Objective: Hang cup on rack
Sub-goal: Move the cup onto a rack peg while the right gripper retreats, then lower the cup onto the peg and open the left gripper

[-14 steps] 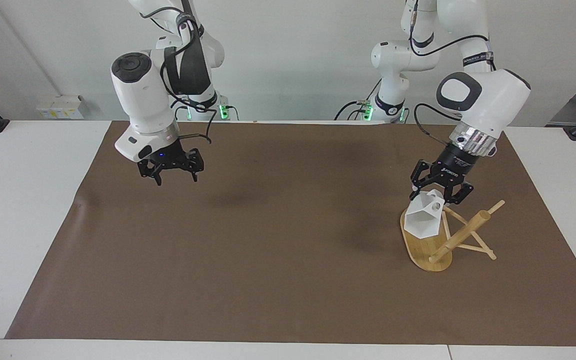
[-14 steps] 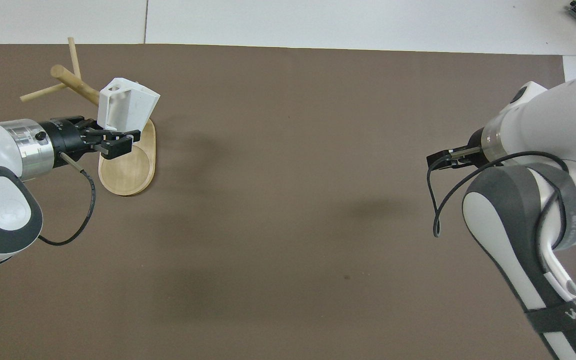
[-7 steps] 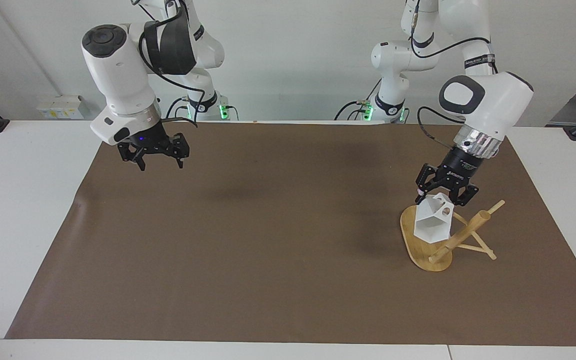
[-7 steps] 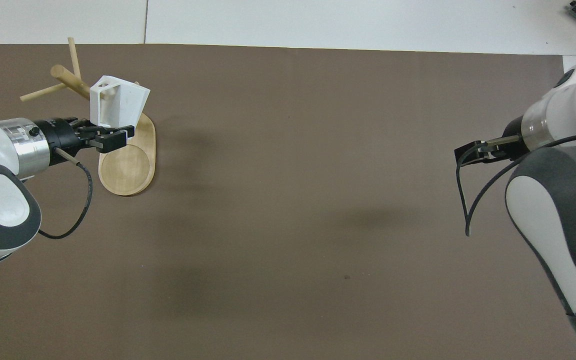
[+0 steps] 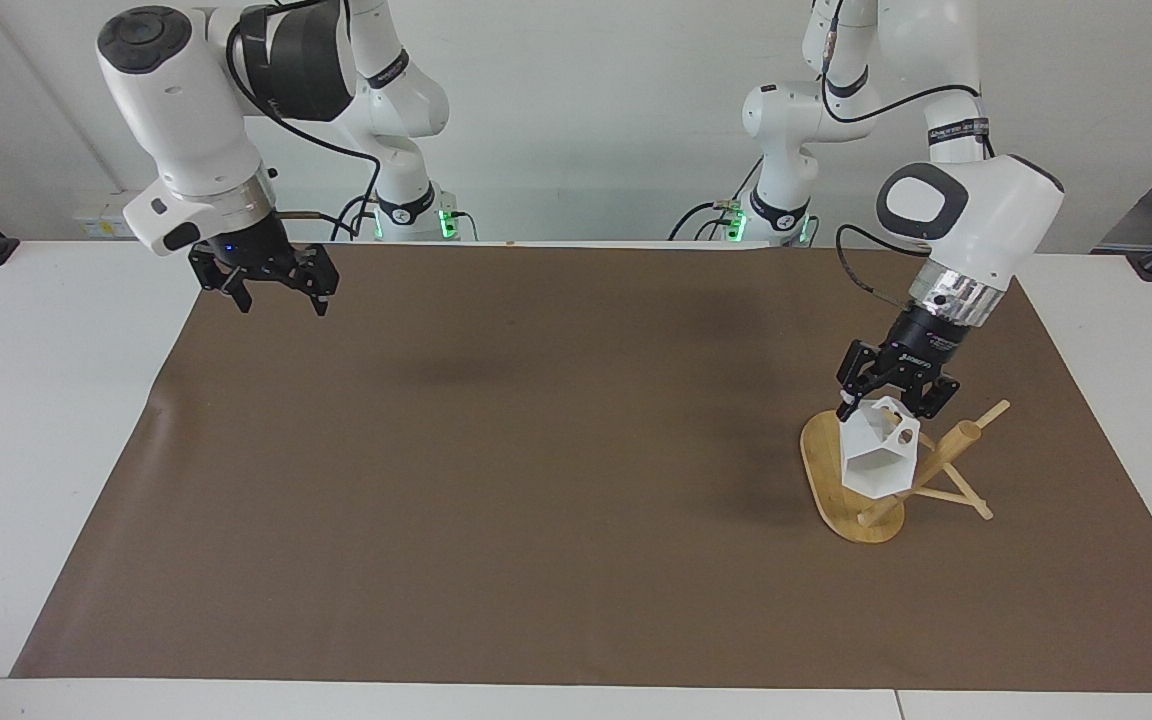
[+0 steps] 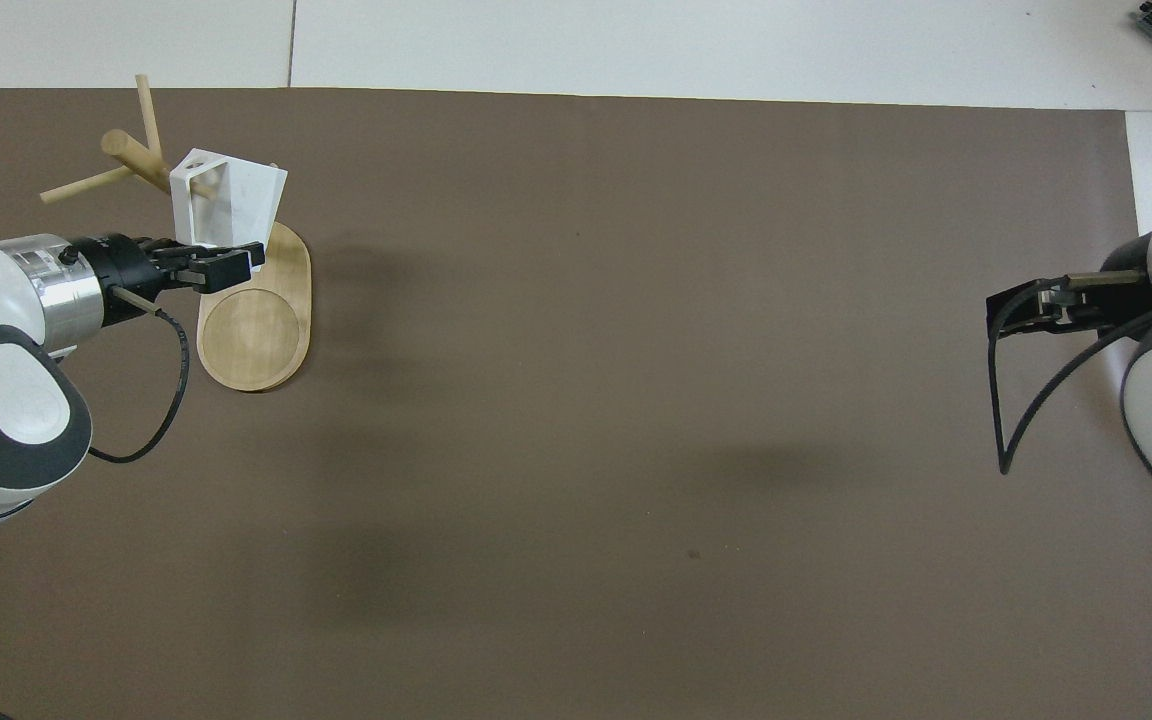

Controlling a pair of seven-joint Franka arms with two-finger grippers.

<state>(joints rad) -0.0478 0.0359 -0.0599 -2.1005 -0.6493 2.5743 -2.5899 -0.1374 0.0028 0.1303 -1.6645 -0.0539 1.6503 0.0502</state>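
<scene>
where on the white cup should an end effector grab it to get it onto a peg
Grip the cup across the outside of its body, coming from above on the robots' side, as the left end effector does now. That leaves the blocky handle and its round hole free, facing the rack pegs. The tapered, faceted body probably offers a secure hold.

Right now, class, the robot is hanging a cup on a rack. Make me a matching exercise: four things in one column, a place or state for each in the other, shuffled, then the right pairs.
Things
1. cup
2. rack
3. left gripper
4. right gripper

Places or states
A. open, holding nothing, up over the right arm's end of the table
B. stands on the brown mat, at the left arm's end
C. shut on the white thing
D. tilted, held above an oval wooden base

Pairs: 1-D, 2-B, 3-C, 4-A
</scene>
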